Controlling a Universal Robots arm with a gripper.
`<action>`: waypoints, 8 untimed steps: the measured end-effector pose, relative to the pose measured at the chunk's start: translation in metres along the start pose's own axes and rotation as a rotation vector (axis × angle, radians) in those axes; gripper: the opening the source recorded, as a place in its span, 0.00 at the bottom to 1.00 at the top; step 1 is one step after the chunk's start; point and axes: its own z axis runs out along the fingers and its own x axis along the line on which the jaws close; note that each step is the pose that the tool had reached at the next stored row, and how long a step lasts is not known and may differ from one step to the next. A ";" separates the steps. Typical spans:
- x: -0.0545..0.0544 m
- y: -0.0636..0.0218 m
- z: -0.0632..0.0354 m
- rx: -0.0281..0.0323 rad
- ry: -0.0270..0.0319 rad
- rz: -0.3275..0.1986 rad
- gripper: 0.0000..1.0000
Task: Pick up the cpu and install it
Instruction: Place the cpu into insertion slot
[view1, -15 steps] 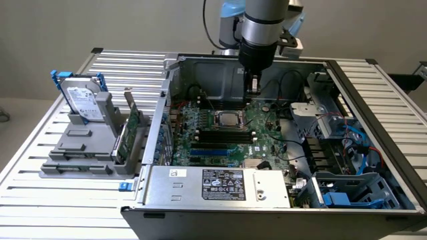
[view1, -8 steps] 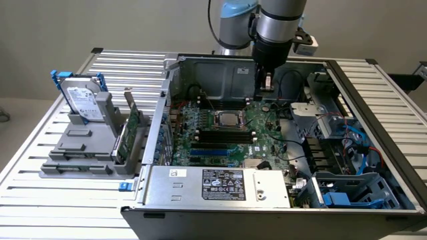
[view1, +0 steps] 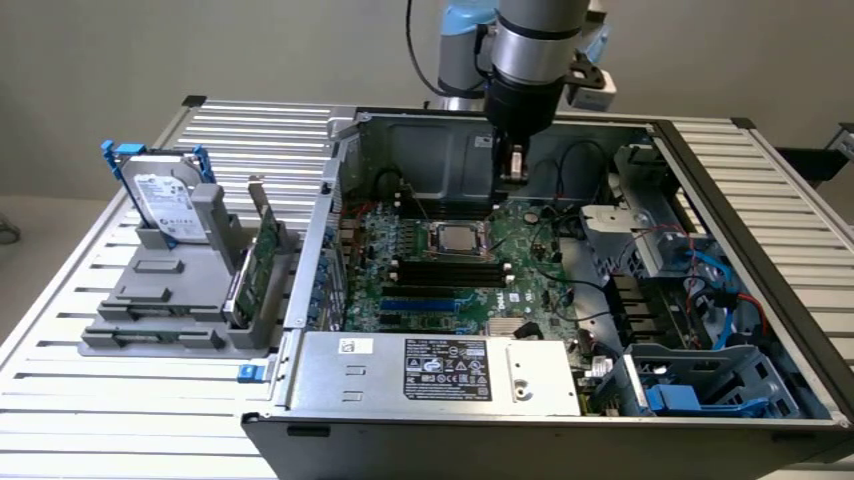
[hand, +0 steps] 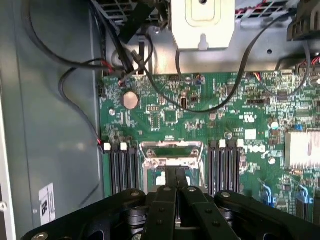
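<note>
One cpu (view1: 454, 238): small flat square, silvery-beige metal top, lying in the metal-framed socket (hand: 172, 152) at the middle of the green motherboard (view1: 534, 250), apart from the end effector. One end effector (view1: 513, 178), matte black, hanging over the far part of the board just beyond the socket; fingers (hand: 167, 200) pressed fully together, nothing held (an empty grip). Two banks of long black memory slots (hand: 122, 170), one on each side of the socket. One round silver coin cell (hand: 130, 99), one finned silvery heat sink (hand: 302, 147), several thin black cables looping above the board. One open grey sheet-metal computer case (view1: 400, 150) on one ribbed aluminium table (view1: 787, 190); one boxy labelled power supply (view1: 441, 375) at the near edge. At the exterior view's left, one stepped grey plastic stand (view1: 160, 300) carrying one grey hard drive (view1: 167, 205) with blue handles and one upright green circuit card (view1: 267, 255).
</note>
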 end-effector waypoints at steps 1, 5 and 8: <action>0.000 -0.0045 -0.0001 0.0001 0.0011 0.000 0.11; -0.001 -0.0225 -0.0008 0.0002 0.0042 0.000 0.11; -0.002 -0.0361 -0.0011 0.0003 0.0046 0.000 0.11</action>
